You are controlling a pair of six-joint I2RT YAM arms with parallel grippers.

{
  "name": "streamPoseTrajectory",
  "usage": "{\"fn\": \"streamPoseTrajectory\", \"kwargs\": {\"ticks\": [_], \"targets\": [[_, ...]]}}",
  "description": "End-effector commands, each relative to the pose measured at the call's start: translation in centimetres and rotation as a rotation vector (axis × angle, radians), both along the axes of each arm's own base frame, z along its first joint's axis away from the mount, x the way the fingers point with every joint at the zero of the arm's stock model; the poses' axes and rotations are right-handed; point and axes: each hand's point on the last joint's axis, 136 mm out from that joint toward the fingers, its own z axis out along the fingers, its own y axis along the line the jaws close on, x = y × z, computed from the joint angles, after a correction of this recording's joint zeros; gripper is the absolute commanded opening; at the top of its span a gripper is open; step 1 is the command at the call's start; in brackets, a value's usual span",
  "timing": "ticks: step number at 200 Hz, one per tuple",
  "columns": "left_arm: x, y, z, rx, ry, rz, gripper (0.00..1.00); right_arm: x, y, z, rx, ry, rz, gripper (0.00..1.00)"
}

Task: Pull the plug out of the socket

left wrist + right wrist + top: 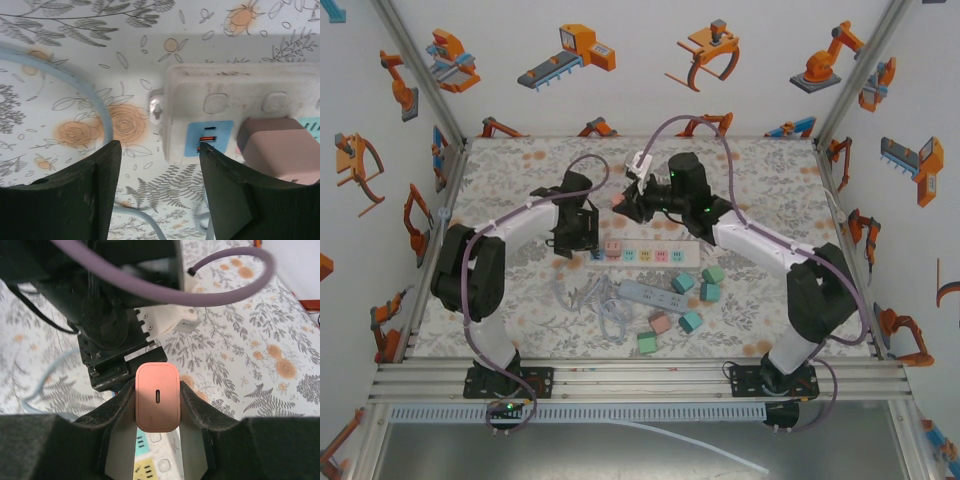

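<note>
The right claw (158,407) clamps the pink plug (157,390), prongs hidden by its fingers. The left claw (157,150) gapes, empty, over the power strip (240,85) end (strip cropped rightwards).

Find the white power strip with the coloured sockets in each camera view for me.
Top external: the white power strip sits mid-table.
Left wrist: upper right, its end beyond the open left gripper.
Right wrist: bottom centre, a sliver under the pink plug in the right gripper.
Shared landmark: the floral tablecloth.
</note>
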Motion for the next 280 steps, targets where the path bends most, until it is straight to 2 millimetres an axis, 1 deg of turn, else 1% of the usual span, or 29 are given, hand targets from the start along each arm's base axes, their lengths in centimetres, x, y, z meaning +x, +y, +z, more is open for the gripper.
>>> {"fn": "streamPoseTrajectory", "kwargs": {"ticks": [1,25,46,57,68,80,90,109,122,136,161,190,209,243,262,280], "targets": [[0.8,0.8,2.9,0.009,-0.107,-0.007,0.63,0.8,-1.7,3.9,0.148,0.118,-0.135,0.05],[1.1,0.7,5.4,-0.034,-0.194,-0.027,0.64,1.3,-4.1,4.9,0.238,0.263,-0.236,0.05],[1.0,0.1,7.8,-0.095,-0.276,-0.065,0.65,1.8,-7.1,5.4,0.339,0.409,-0.335,0.05],[0.9,-0.3,9.3,-0.13,-0.328,-0.093,0.65,2.0,-8.8,5.2,0.381,0.488,-0.39,0.04],[0.5,-0.9,10.9,-0.175,-0.384,-0.135,0.65,2.2,-10.8,4.4,0.401,0.557,-0.466,0.03],[-0.1,-1.9,12.8,-0.244,-0.447,-0.2,0.66,2.1,-13.2,3.0,0.4,0.625,-0.559,0.03],[-0.9,-2.9,14.4,-0.311,-0.495,-0.267,0.68,1.8,-15.1,1.9,0.401,0.674,-0.63,0.03],[-3.3,-5.2,17.1,-0.461,-0.577,-0.427,0.71,0.7,-18.9,0.0,0.407,0.73,-0.759,0.04],[-4.8,-6.3,18.8,-0.555,-0.635,-0.507,0.73,-0.6,-21.0,-1.3,0.407,0.731,-0.834,0.04],[-6.6,-7.6,20.5,-0.643,-0.686,-0.612,0.77,-2.2,-22.8,-2.6,0.413,0.728,-0.9,0.04],[-9.1,-8.8,22.4,-0.74,-0.739,-0.748,0.9,-4.9,-25.3,-5.5,0.425,0.761,-1.006,0.04],[-11.2,-9.5,23.3,-0.794,-0.764,-0.855,1.0,-7.7,-27.3,-9.5,0.44,0.839,-1.103,0.04],[-12.0,-9.7,23.5,-0.806,-0.773,-0.894,0.97,-9.4,-27.8,-12.3,0.45,0.924,-1.136,0.04],[-12.9,-10.1,23.7,-0.827,-0.776,-0.945,0.97,-12.4,-27.6,-17.0,0.423,1.1,-1.147,0.05],[-13.8,-10.3,23.7,-0.844,-0.779,-1.002,0.97,-13.6,-27.6,-18.6,0.397,1.143,-1.149,0.06],[-15.5,-10.7,23.4,-0.869,-0.792,-1.114,0.97,-14.2,-27.6,-19.5,0.391,1.167,-1.148,0.07]]}}
